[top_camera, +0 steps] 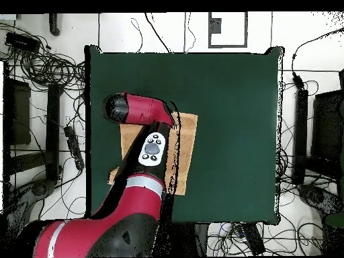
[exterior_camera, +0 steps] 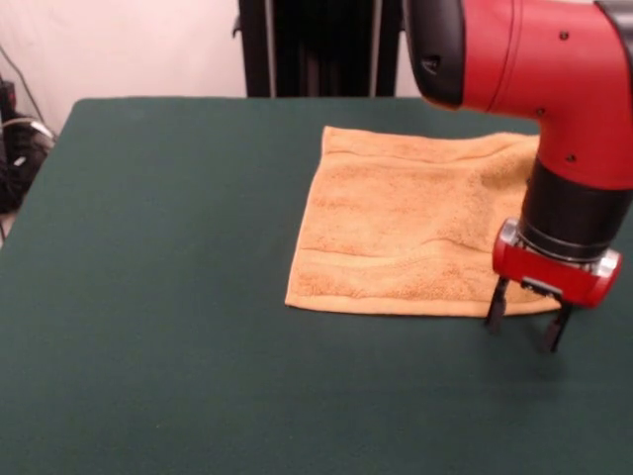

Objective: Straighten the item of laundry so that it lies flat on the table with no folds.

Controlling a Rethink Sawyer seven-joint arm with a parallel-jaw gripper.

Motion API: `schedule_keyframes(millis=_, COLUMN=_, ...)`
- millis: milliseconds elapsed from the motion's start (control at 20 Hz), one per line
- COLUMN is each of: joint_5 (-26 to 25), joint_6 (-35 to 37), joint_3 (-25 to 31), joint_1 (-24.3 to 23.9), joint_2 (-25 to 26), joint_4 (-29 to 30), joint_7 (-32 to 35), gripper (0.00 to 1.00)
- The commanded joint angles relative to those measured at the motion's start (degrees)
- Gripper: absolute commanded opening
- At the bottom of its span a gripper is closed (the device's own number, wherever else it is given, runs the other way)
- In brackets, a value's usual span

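The orange-tan towel (exterior_camera: 396, 228) lies spread on the dark green table (exterior_camera: 158, 297), right of centre, with a few low ripples across its near half and a woven band along the near hem. My gripper (exterior_camera: 525, 322) stands open at the towel's near right corner. Its two dark fingertips (exterior_camera: 497, 315) reach down to the table at the hem, with nothing held between them. The arm hides the towel's right edge. In the overhead view the red arm covers most of the towel (top_camera: 185, 148) and hides the gripper; cloth shows on both sides of it.
Bare green table (top_camera: 228, 101) stretches wide around the towel. A dark stand (exterior_camera: 316, 45) rises behind the table's far edge. Cables and equipment (top_camera: 40, 67) lie on the floor around the table.
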Motion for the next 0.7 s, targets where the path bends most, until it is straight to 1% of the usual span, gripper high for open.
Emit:
schedule_keyframes(millis=50, joint_5=3.5, joint_6=0.8, joint_3=2.7, joint_1=1.9, joint_2=1.3, joint_4=0.2, joint_7=16.0, gripper=1.00)
schedule_keyframes(millis=150, joint_5=3.8, joint_6=2.2, joint_3=1.9, joint_1=2.8, joint_2=0.0, joint_4=0.9, joint_7=16.8, gripper=1.00)
schedule_keyframes(millis=400, joint_5=4.7, joint_6=6.5, joint_3=0.8, joint_1=5.0, joint_2=-5.8, joint_4=4.4, joint_7=18.2, gripper=1.00)
schedule_keyframes(millis=700, joint_5=5.5, joint_6=9.6, joint_3=-0.8, joint_1=8.0, joint_2=-9.6, joint_4=7.8, joint_7=20.7, gripper=1.00)
